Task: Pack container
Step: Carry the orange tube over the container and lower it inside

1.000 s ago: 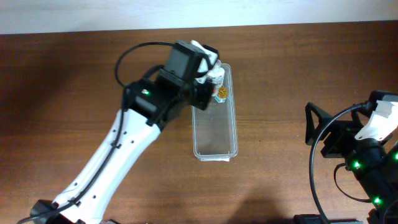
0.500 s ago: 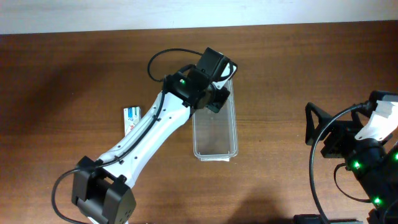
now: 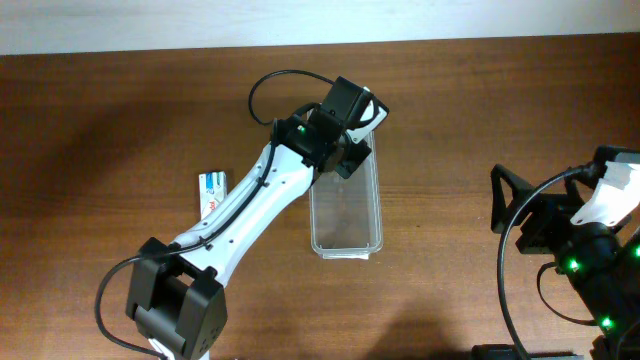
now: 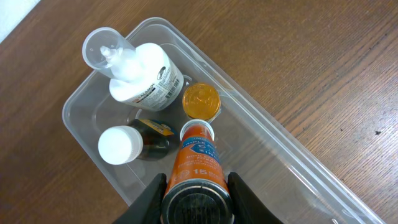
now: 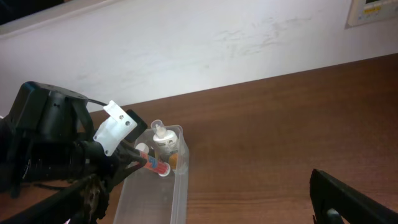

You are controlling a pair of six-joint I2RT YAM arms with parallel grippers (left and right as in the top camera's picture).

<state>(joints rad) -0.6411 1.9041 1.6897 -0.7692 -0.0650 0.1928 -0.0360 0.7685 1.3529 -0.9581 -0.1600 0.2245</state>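
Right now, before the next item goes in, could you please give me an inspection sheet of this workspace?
Surface: brown wooden table, no spills seen.
Job's things: clear container; at one end inside, white bottle, gold-lidded jar, dark bottle with white cap.
Clutter: small white-and-blue box, apart from the container.
Hands: left hand shut on orange tube, pointing into the container; right hand away, state unclear.
Cables: black cable loop on left arm.
Surroundings: white wall.

left arm [image 3: 245, 205]: white shells, black joints, green LED [image 3: 301, 128], looped black cable [image 3: 262, 85] | left gripper [image 4: 195, 186]: black fingers [image 4: 154, 198] | right arm [image 3: 575, 250]: black, green LEDs [image 3: 574, 266], white cover [image 3: 605, 200]
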